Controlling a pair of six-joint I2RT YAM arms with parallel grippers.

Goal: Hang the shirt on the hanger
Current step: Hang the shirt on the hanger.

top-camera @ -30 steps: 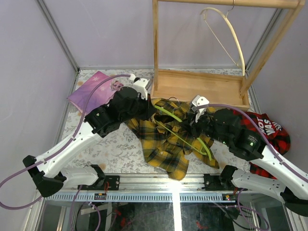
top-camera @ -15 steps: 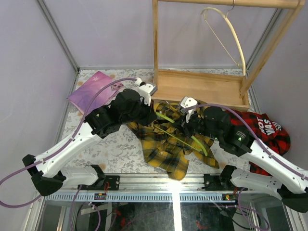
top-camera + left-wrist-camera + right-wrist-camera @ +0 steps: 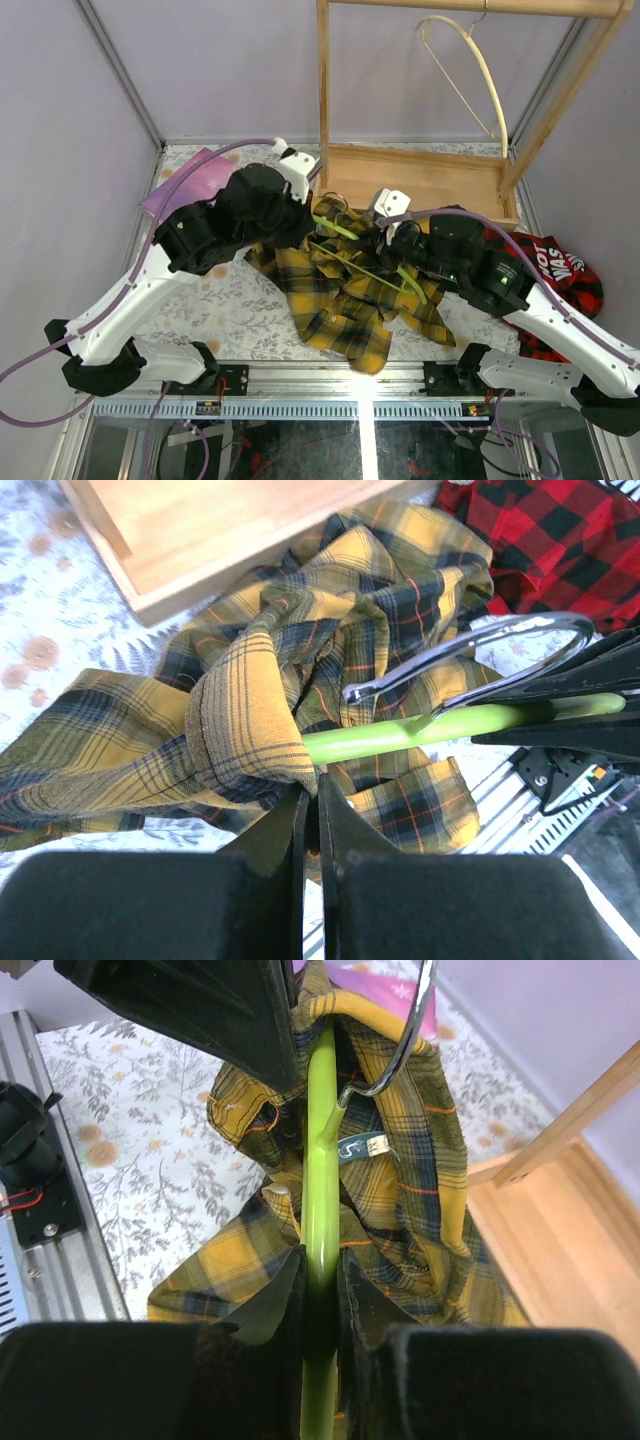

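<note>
Where the two arms met over the middle of the table, the shirt [image 3: 340, 300] lay crumpled on the floral tabletop [image 3: 230, 300]. It sat on the near side of the wooden rack's base [image 3: 420, 180] and spread toward the near edge. The left gripper [image 3: 312, 798] was fully closed, its tips pinching a rolled fold of yellow plaid at the shirt's far-left part. The right gripper [image 3: 320, 1260] was clamped narrowly on the green bar of the hanger [image 3: 320, 1130]. That bar ran from its jaws into the bunched fabric beside the collar label. The hanger's silver hook [image 3: 470, 650] stood clear above the cloth. A red plaid garment [image 3: 560, 270] lay at the right, beside the right arm. A pink sheet [image 3: 185, 190] lay at the far left. A cream hanger [image 3: 480, 70] hung from the rack's top rail.
</note>
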